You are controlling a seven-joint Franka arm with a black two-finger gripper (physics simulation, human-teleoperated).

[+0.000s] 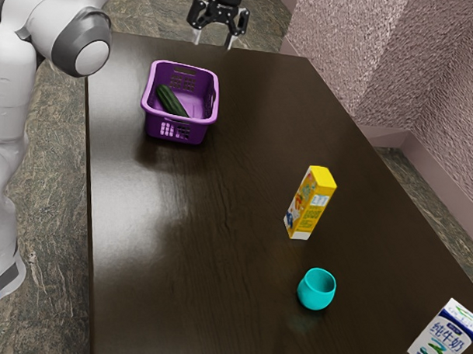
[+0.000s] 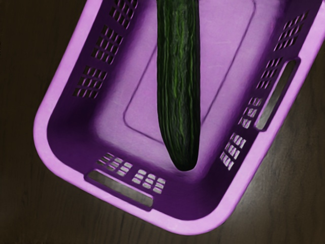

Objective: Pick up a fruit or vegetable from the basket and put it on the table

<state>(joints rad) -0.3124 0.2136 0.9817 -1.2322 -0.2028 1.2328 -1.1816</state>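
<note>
Gripper [image 1: 213,39] was unloaded, fingers [image 1: 229,41] set wide apart.
Cucumber [image 1: 171,102] lay inside the basket [image 1: 197,134], near the table's [image 1: 218,262] corner at the exterior view's upper left.

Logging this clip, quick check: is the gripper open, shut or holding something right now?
Gripper: open, jaws apart, holding nothing; the cucumber lies in the purple basket.

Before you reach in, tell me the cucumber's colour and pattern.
The cucumber is dark green with lighter green lengthwise streaks, clearest in the wrist view.
</note>
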